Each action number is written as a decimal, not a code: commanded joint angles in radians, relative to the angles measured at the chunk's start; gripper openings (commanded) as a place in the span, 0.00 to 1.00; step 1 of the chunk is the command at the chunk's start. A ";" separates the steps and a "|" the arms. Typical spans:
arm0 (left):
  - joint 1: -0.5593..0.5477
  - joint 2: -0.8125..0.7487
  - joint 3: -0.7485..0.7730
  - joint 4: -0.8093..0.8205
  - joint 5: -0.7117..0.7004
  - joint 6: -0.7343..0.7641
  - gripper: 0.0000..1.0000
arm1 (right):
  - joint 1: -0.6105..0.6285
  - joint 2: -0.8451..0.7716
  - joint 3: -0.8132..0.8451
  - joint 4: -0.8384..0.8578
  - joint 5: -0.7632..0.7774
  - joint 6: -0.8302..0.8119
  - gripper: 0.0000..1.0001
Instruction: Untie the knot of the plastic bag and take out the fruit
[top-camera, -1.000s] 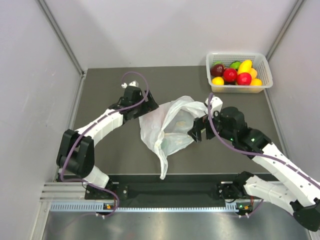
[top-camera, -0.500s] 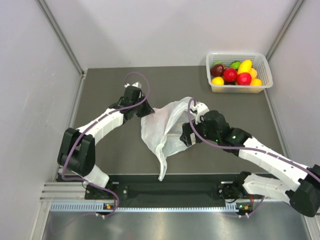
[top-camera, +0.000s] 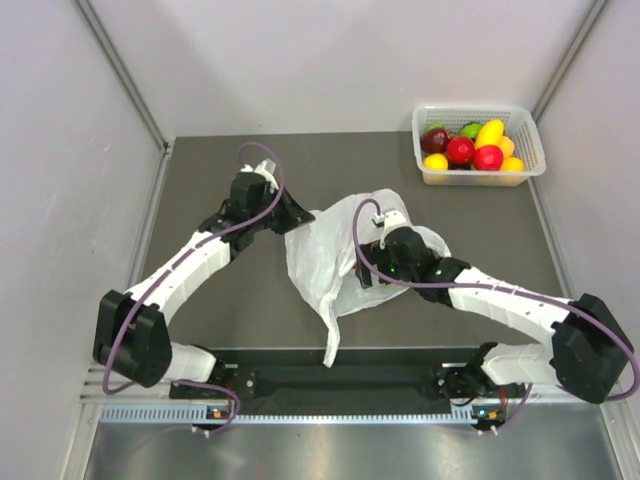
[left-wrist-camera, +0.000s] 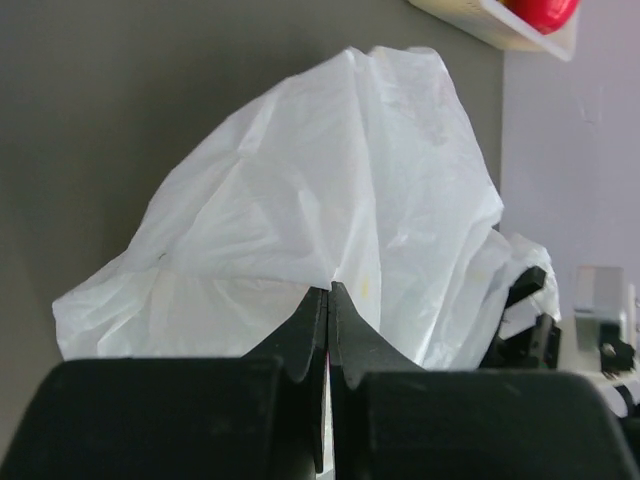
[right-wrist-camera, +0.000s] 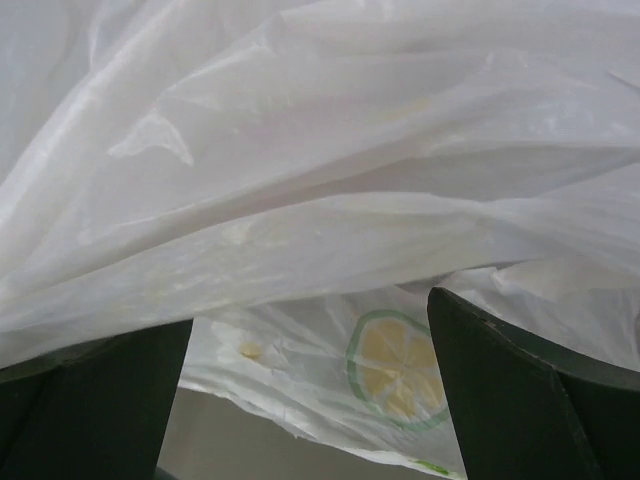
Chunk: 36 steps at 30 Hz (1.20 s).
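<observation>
The plastic bag (top-camera: 322, 258) lies crumpled and slack in the middle of the dark table, with a thin tail trailing toward the near edge. My left gripper (top-camera: 300, 220) is shut on the bag's upper left edge; in the left wrist view the white film (left-wrist-camera: 330, 170) rises straight out of the closed gripper (left-wrist-camera: 329, 292). My right gripper (top-camera: 363, 272) is open and pushed in against the bag's right side. Its fingers (right-wrist-camera: 530, 390) stand wide apart under folds of bag (right-wrist-camera: 300, 220) printed with a citrus slice. The fruit (top-camera: 460, 150) sits in the white basket; no fruit shows in the bag.
The white basket (top-camera: 470, 108) stands at the back right corner, holding red, yellow, orange, dark red and green pieces. Its corner (left-wrist-camera: 490, 25) shows in the left wrist view. Grey walls close in the table on three sides.
My left gripper has shut on the bag's upper left edge and risen slightly. My right arm has swung left and low, pushing its open gripper into the bag's right side.
</observation>
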<state>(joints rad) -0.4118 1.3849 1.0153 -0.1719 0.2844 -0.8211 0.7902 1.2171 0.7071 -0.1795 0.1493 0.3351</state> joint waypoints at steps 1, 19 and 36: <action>0.005 -0.053 -0.021 0.063 0.052 -0.038 0.00 | 0.014 0.031 0.008 0.123 0.059 0.039 1.00; 0.004 -0.099 -0.175 0.127 0.101 -0.081 0.00 | 0.012 0.188 0.037 0.225 0.331 0.145 1.00; 0.004 -0.109 -0.185 0.137 0.144 -0.059 0.00 | 0.011 0.426 0.270 0.183 0.285 0.145 1.00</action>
<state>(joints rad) -0.4118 1.2995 0.8440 -0.1013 0.4034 -0.8894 0.7902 1.5867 0.8738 0.0658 0.3527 0.4671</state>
